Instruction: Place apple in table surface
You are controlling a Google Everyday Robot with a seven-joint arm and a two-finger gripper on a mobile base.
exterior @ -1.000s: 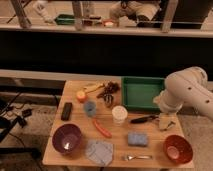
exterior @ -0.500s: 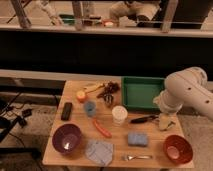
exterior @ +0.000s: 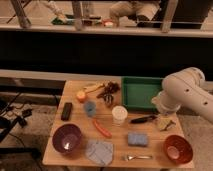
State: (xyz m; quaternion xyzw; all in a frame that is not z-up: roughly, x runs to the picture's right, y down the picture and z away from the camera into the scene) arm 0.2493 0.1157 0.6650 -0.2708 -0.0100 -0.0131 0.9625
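Observation:
The apple (exterior: 81, 95), a small round orange-yellow fruit, rests on the table surface (exterior: 117, 146) near its back left corner, beside a pale yellow elongated piece (exterior: 94, 88). My white arm (exterior: 186, 92) reaches in from the right. Its gripper (exterior: 165, 121) hangs high over the table's right side, just in front of the green tray (exterior: 141, 93) and far from the apple. The gripper is open and I see nothing in it.
On the table: a black block (exterior: 66, 110), blue cup (exterior: 90, 107), white cup (exterior: 119, 115), orange-red sausage shape (exterior: 101, 128), purple bowl (exterior: 67, 138), grey-blue cloth (exterior: 99, 151), blue sponge (exterior: 137, 139), fork (exterior: 136, 157), red bowl (exterior: 176, 148), black-handled tool (exterior: 142, 119).

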